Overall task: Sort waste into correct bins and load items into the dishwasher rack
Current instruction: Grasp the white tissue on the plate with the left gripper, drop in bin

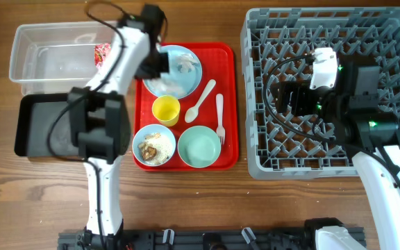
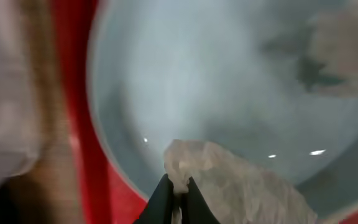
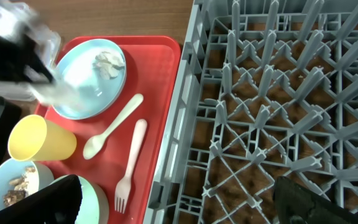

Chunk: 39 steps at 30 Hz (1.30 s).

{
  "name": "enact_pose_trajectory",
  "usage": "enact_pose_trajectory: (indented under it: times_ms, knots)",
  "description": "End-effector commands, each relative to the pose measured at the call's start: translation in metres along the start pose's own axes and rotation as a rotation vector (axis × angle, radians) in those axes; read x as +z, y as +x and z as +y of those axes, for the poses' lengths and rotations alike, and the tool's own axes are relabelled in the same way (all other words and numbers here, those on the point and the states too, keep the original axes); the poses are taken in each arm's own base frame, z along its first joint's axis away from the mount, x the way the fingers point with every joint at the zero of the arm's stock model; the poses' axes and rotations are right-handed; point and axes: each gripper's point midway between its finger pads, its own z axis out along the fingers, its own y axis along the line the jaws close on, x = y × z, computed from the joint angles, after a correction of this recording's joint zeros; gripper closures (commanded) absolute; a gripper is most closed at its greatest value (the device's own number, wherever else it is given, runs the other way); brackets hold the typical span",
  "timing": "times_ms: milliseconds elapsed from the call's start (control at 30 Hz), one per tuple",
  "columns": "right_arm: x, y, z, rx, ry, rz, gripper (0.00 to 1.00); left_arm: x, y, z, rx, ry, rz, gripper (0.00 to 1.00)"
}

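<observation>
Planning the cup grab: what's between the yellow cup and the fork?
The white spoon, lying on the red tray between cup and fork; clear in overhead and right wrist views.

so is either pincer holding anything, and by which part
The left pincer pinches the crumpled white tissue by a raised edge, on the pale blue plate. The right pincer holds nothing.

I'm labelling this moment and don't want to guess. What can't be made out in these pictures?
Overhead: left tool hidden under the left arm; the left wrist view shows it pinching the tissue, but blurred.
Overhead: red wrapper partly behind that arm, print too small.
Overhead: black tray, right part covered by the arm.
Right wrist: mint-green bowl cut off by the bottom edge.
</observation>
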Motion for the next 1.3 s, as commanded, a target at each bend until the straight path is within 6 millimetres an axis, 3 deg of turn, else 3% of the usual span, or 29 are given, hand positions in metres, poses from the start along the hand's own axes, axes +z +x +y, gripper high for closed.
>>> enact_pose_trajectory:
  times_ms: [0,133,267,300,367,400,433,567,700,867,1000,1133,1267]
  knots:
    - [-0.001,-0.007,0.0,0.011,0.003,-0.014,0.0,-0.12,-0.046,0.051,-0.102,0.032,-0.304,0.96]
    - [-0.001,-0.007,0.0,0.02,0.003,-0.012,0.0,-0.134,-0.057,0.11,-0.21,-0.037,-0.362,0.96]
    - [-0.001,-0.007,0.0,0.019,0.003,-0.012,0.0,-0.108,-0.067,0.17,-0.324,-0.078,-0.343,0.96]
    - [-0.001,-0.007,0.0,0.019,0.003,-0.012,0.0,-0.099,-0.07,0.18,-0.343,-0.081,-0.338,0.89]
    - [-0.001,-0.007,0.0,0.019,0.003,-0.012,0.0,-0.083,-0.074,0.19,-0.366,-0.065,-0.325,0.45]
    - [-0.001,-0.007,0.0,0.019,0.003,-0.012,0.0,-0.076,-0.076,0.191,-0.381,-0.038,-0.318,0.17]
    - [-0.001,-0.007,0.0,0.019,0.003,-0.012,0.0,-0.07,-0.078,0.189,-0.381,-0.009,-0.311,0.0]
    - [-0.001,-0.009,0.0,0.016,0.003,-0.02,0.0,-0.075,-0.082,0.184,-0.373,0.012,-0.33,0.0]
    - [-0.001,-0.011,0.001,0.014,0.003,-0.029,0.0,-0.107,-0.094,0.146,-0.27,0.033,-0.407,0.0]
    - [-0.001,-0.01,0.001,0.015,0.003,-0.026,0.0,-0.122,-0.108,0.065,-0.072,0.043,-0.496,0.0]
    - [-0.001,-0.01,0.0,0.016,0.003,-0.022,0.0,-0.106,-0.108,-0.002,0.112,0.069,-0.504,0.0]
    - [-0.001,-0.01,0.0,0.016,0.003,-0.022,0.0,-0.066,-0.096,-0.057,0.253,0.08,-0.45,0.01]
    - [-0.001,-0.01,0.0,0.016,0.003,-0.022,0.0,-0.028,-0.083,-0.083,0.301,0.079,-0.381,0.05]
